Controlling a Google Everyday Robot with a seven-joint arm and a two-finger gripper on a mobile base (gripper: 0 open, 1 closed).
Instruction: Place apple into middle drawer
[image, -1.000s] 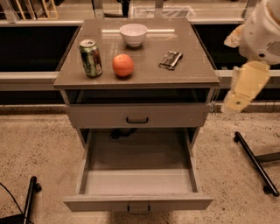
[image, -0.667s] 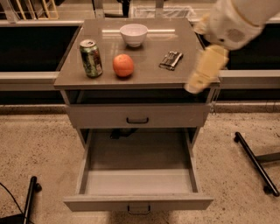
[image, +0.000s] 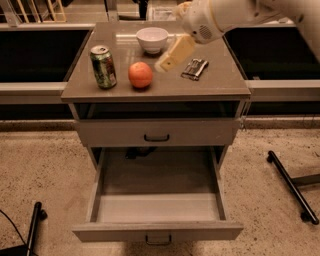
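Reaching step: the gripper (image: 171, 55) hovers at the apple's (image: 140, 75) two o'clock, not touching it; its fingers are spread wide. The apple sits untouched on the cabinet top (image: 220, 82). Next: descend, pinch it, then carry it to the open drawer (image: 157, 207) at six o'clock.

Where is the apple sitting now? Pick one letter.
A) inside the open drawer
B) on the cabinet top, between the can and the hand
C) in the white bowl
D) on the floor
B: the apple rests on the cabinet top, just right of the green can. The hand hovers close on its right, and the pulled-out middle drawer below does not hold it.
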